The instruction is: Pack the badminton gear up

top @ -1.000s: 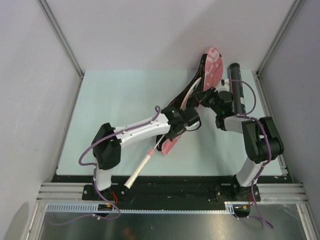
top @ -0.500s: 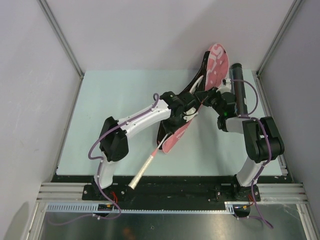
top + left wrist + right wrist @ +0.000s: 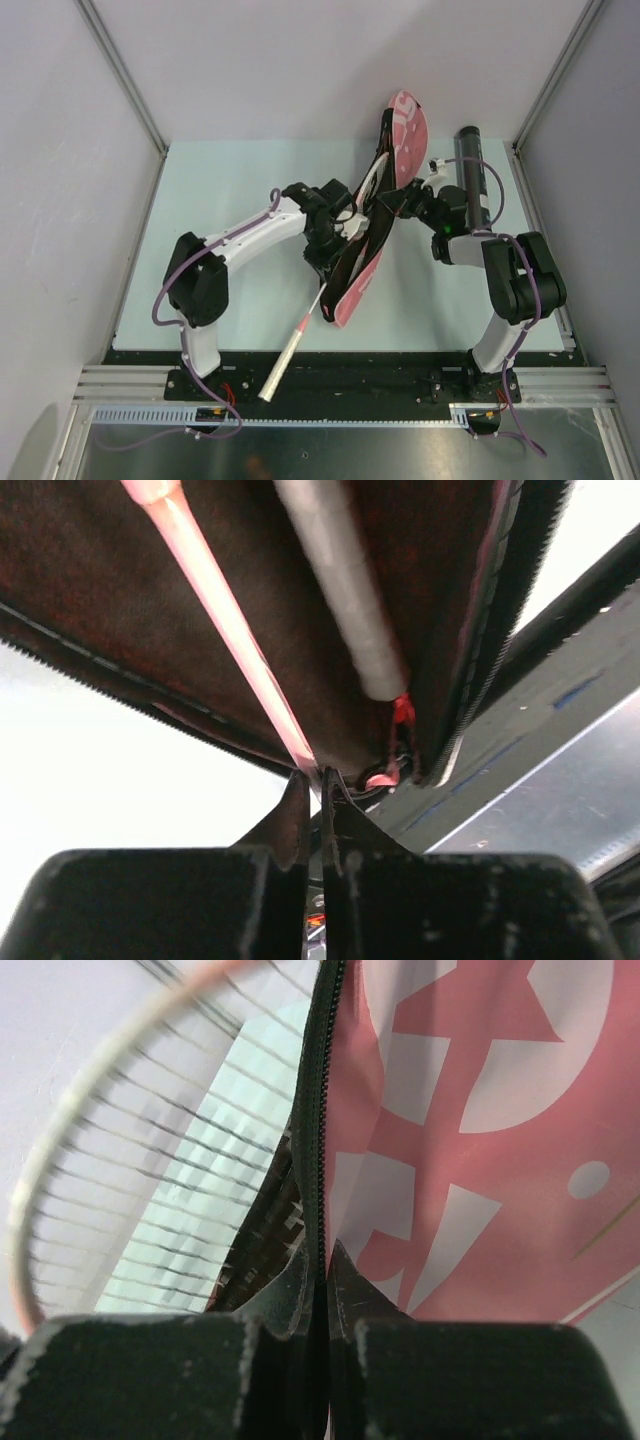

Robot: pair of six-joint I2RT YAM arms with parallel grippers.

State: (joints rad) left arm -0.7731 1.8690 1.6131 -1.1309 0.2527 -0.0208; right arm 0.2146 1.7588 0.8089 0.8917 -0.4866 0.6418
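Observation:
The pink "SPORT" racket bag [image 3: 405, 135] is held up on edge, slanting from the back wall down to the table. My right gripper [image 3: 398, 203] is shut on its black zipper edge [image 3: 322, 1140], with the pink printed side [image 3: 480, 1110] to the right and a racket head [image 3: 150, 1160] to the left. My left gripper [image 3: 325, 270] is shut on a racket's pink shaft [image 3: 215, 590] at the bag's lower opening. Its white handle [image 3: 284, 355] sticks out toward the near edge. A second handle [image 3: 335, 580] lies inside the dark bag. The black tube [image 3: 471, 178] lies at the right. No shuttlecocks show.
The black tube lies close beside my right arm, near the right frame post [image 3: 545, 95]. The aluminium rail [image 3: 340, 382] runs along the near edge, just past the racket handle's end. The white back wall stands right behind the bag's top.
My left arm has swung left and back. The bag has tipped more upright and shifted left with both grippers, and the racket handle has slid nearer the front edge.

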